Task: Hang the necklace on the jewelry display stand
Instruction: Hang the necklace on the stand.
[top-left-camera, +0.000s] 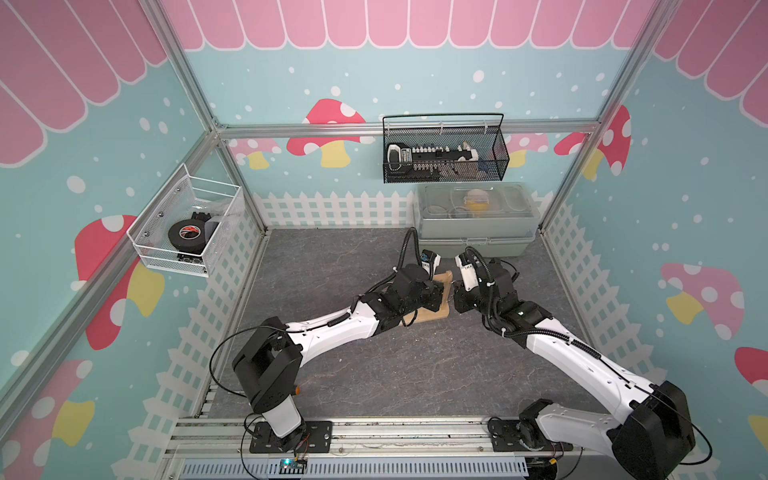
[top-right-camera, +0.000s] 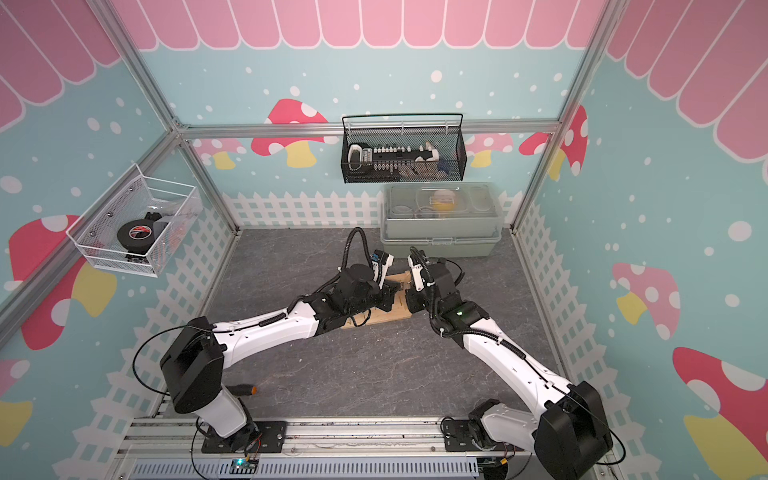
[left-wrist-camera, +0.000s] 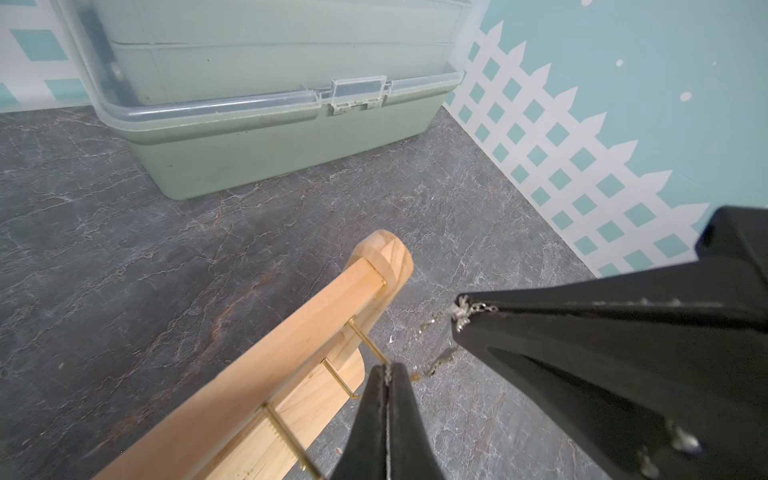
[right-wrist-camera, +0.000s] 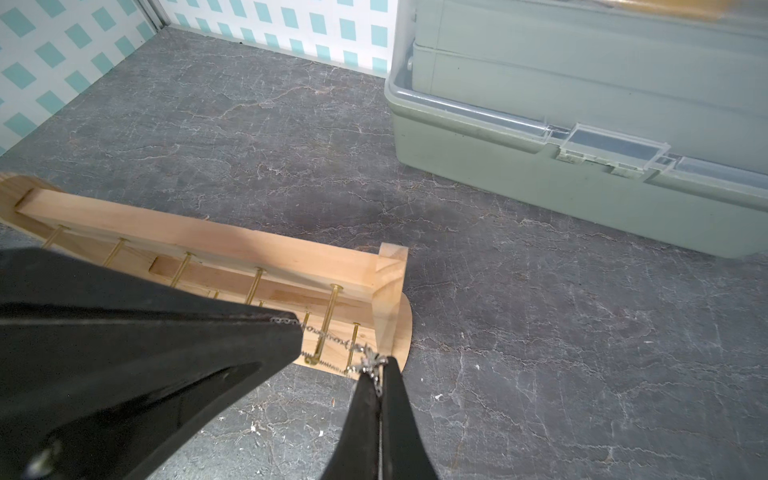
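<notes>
My left claw (left-wrist-camera: 388, 372) is pinched together on the necklace (left-wrist-camera: 434, 364), and fine chain runs up the seam between its fingers. My right claw (right-wrist-camera: 379, 368) is closed on it too, with a knot of silver links, perhaps the clasp, bunched at its tip. Each wrist view shows the other claw as a big black wedge, cut off by the frame edge. The two tips are near each other but apart.

Between them the necklace sags in two slack strands, which are blurred in the left wrist view. In the right wrist view the strands cross the last gold pins (right-wrist-camera: 332, 307) of the stand (right-wrist-camera: 291, 259). I think one strand lies against a pin, but I cannot tell whether it is hooked over it.

The stand sits on its base on the mat (right-wrist-camera: 540, 332). Both claws are at its end nearer the box (right-wrist-camera: 519, 183), on the pin side of the crossbar. In the right wrist view my left claw hides the other pins' lower ends and part of the base. In both top views my wrists cover the claw tips and much of the stand, and the necklace is too fine to find.

Bare mat separates the stand's end from the box, which is near but not touching. The fence-printed wall (left-wrist-camera: 582, 166) stands farther off to my right. Wide bare mat lies back toward my bases.
</notes>
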